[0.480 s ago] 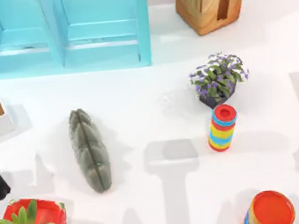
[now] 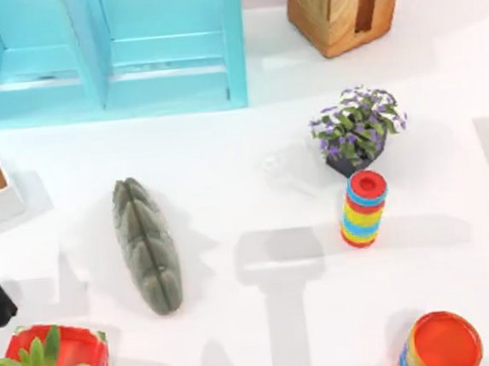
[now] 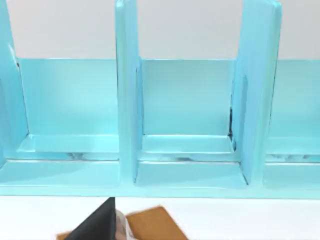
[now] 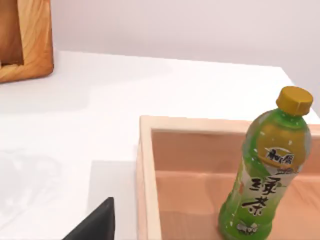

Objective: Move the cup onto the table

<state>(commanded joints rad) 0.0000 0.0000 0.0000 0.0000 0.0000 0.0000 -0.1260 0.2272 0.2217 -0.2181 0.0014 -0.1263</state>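
A green bottle (image 4: pixel 262 170) labelled in Chinese characters stands in a wooden tray (image 4: pixel 145 170). On the desk (image 2: pixel 241 337), a faint pale shape, possibly the cup (image 2: pixel 290 169), lies at nine o'clock from the flowerpot (image 2: pixel 358 126) and eleven o'clock from the striped cylinder (image 2: pixel 365 208). The turquoise cabinet (image 2: pixel 104 50) stands beyond. I cannot tell the grip state of the left end effector (image 3: pixel 95 225) or the right end effector (image 4: pixel 95 222).
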